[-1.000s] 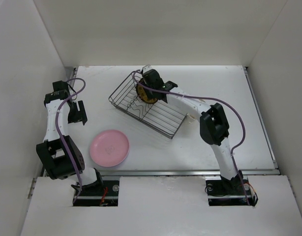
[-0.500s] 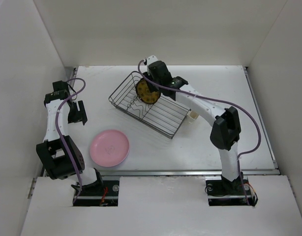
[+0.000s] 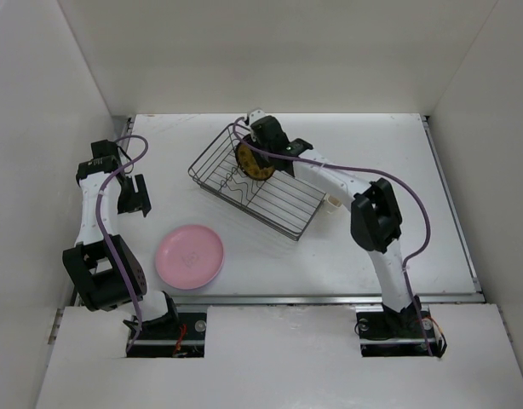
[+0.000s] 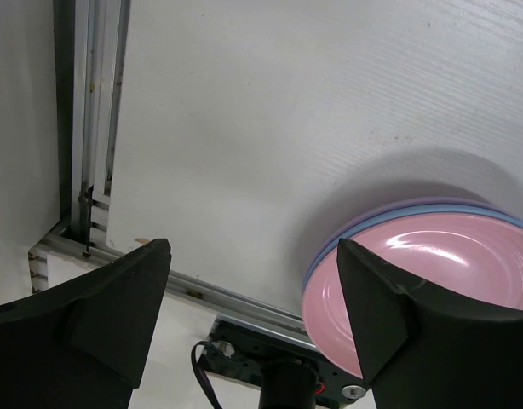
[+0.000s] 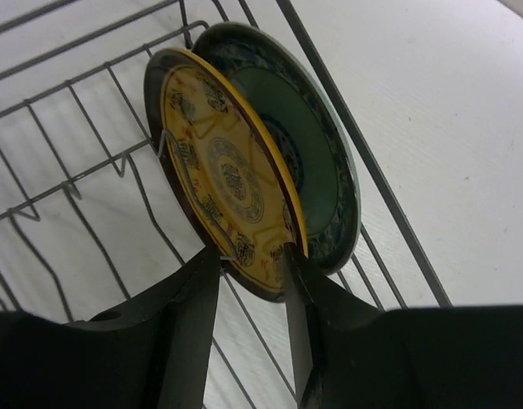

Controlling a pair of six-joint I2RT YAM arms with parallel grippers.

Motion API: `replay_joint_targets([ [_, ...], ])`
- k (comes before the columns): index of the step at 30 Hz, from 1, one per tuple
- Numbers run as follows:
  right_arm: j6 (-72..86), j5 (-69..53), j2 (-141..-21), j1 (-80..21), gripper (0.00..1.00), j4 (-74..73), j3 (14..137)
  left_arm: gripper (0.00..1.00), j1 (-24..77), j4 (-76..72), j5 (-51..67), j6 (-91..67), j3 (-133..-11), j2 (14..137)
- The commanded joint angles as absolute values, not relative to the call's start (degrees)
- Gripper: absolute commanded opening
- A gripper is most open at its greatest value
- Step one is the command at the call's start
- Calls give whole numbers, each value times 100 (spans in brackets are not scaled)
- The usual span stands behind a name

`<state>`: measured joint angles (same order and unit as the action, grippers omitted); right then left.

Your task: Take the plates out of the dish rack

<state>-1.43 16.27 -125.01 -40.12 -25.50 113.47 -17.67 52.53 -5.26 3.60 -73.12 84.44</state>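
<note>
White table (image 3: pixel 270 256) boxed in by plain white walls (image 3: pixel 270 51) — evenly lit, a metal rail (image 3: pixel 330 298) along its near edge.

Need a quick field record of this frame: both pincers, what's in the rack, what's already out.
left pincer: open, empty, over the white table beside the stack
right pincer: fingers straddle the lower rim of the mustard-yellow patterned round plate; grip unclear
in rack: that plate and a dark teal patterned round plate, upright, side by side in the dark wire dish rack
unloaded: glossy pink round plate on a blue round plate and a lavender round plate
left to unload: two
</note>
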Motion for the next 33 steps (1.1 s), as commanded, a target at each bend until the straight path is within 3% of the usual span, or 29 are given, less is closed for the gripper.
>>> replay_joint_targets([
  [1,-255,1705,-12630,-3938,40,-2364,11663,77,-1740,5353,-606,369,-7383,8376],
  [5,-307,1626,-12342,-3938,22,-2295,11471,77,-1740,5405,-606,369,-7383,8376],
  [7,-308,1713,-12262,-3938,22,-2294,11470,77,-1740,5405,-606,369,-7383,8376],
  [10,-431,1767,-12208,-3938,30,-2294,11470,77,-1740,5458,-606,369,-7383,8376],
  [19,-369,1687,-11698,-3938,42,-2232,11285,77,-1740,5458,-606,369,-7383,8376],
  [33,-89,1573,-12594,-3876,42,-2232,11593,77,-1740,5458,-659,422,-7330,8376],
])
